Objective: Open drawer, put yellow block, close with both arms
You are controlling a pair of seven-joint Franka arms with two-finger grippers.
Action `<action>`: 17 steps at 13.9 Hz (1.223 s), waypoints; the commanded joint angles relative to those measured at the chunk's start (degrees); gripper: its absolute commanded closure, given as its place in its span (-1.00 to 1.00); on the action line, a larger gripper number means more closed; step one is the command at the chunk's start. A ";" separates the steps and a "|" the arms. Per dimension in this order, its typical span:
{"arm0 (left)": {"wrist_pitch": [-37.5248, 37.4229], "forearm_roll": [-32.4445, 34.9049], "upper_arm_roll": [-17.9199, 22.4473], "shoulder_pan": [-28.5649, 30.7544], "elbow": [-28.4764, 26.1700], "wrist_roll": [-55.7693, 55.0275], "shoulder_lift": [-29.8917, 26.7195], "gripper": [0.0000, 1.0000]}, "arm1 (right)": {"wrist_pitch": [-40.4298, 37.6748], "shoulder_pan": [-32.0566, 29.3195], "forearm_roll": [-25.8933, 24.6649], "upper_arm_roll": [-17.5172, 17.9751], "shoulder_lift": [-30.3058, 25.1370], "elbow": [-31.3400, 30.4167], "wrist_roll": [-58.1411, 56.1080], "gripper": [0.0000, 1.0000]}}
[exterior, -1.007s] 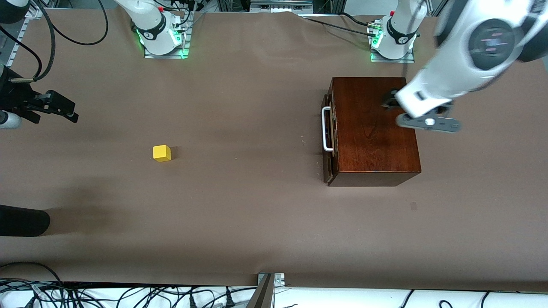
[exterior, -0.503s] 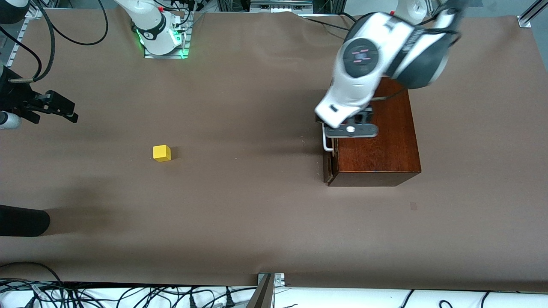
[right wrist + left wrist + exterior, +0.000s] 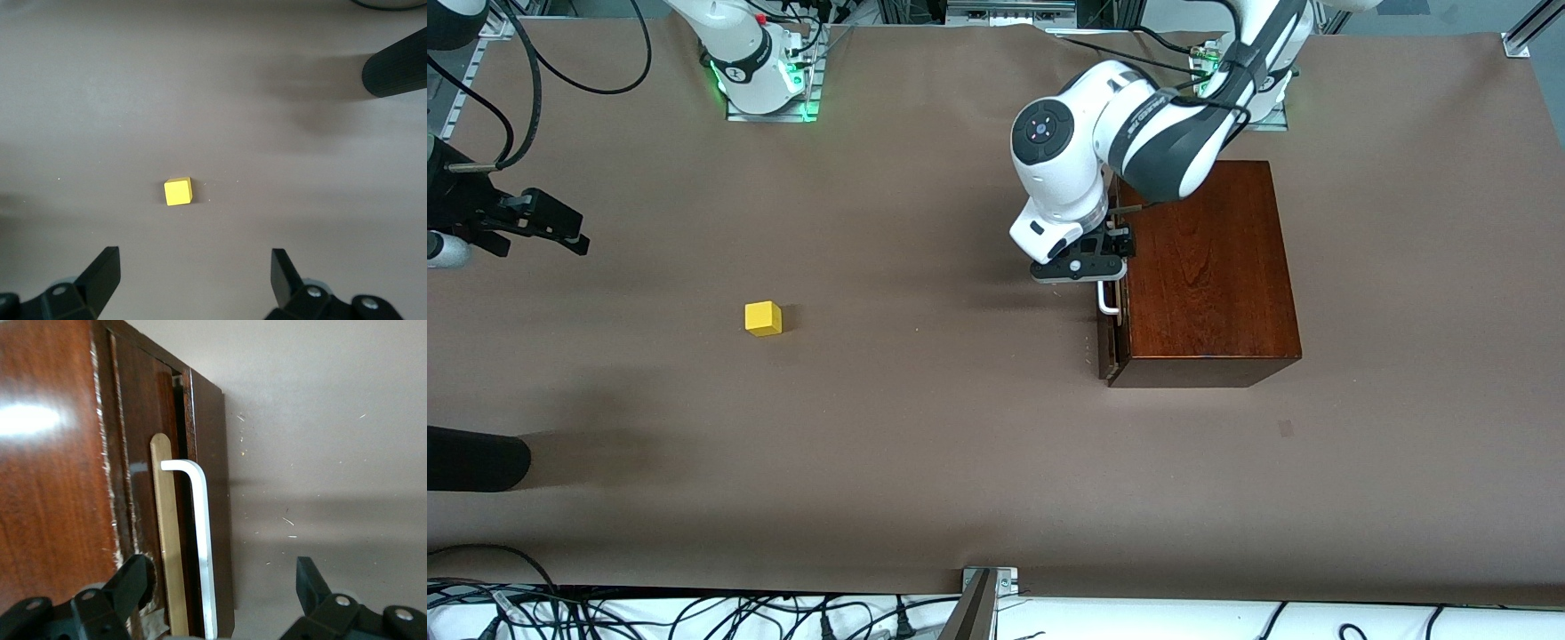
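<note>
The reddish-brown wooden box (image 3: pixel 1205 267) stands toward the left arm's end of the table. Its drawer is in, with the dark front (image 3: pixel 212 487) and white bar handle (image 3: pixel 1107 300) facing the table's middle. My left gripper (image 3: pixel 1107 256) is open right over the handle (image 3: pixel 203 540), one finger over the box top and one (image 3: pixel 310 577) over the table. The yellow block (image 3: pixel 763 317) lies alone on the brown table toward the right arm's end. My right gripper (image 3: pixel 560 227) is open and empty, hanging in the air away from the block (image 3: pixel 177 192).
A black cylinder (image 3: pixel 471 458) reaches in at the table's edge at the right arm's end, nearer the front camera than the block; it also shows in the right wrist view (image 3: pixel 397 63). Cables lie along the table's front edge.
My left arm has swung from over the box's top across to the drawer front, and its gripper now sits over the handle. The right arm, block and box have not moved.
</note>
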 commanded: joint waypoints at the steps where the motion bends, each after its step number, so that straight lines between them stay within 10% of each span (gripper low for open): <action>1: 1.24 1.52 0.27 -0.71 -2.29 -1.17 -1.00 -1.00 | -0.83 -0.35 -0.83 0.28 0.57 1.28 -0.78 -1.00; 17: 5.89 7.84 0.27 -3.26 -2.47 -6.70 6.20 -1.00 | -0.66 -0.35 -0.83 0.28 0.57 1.46 -0.78 -1.00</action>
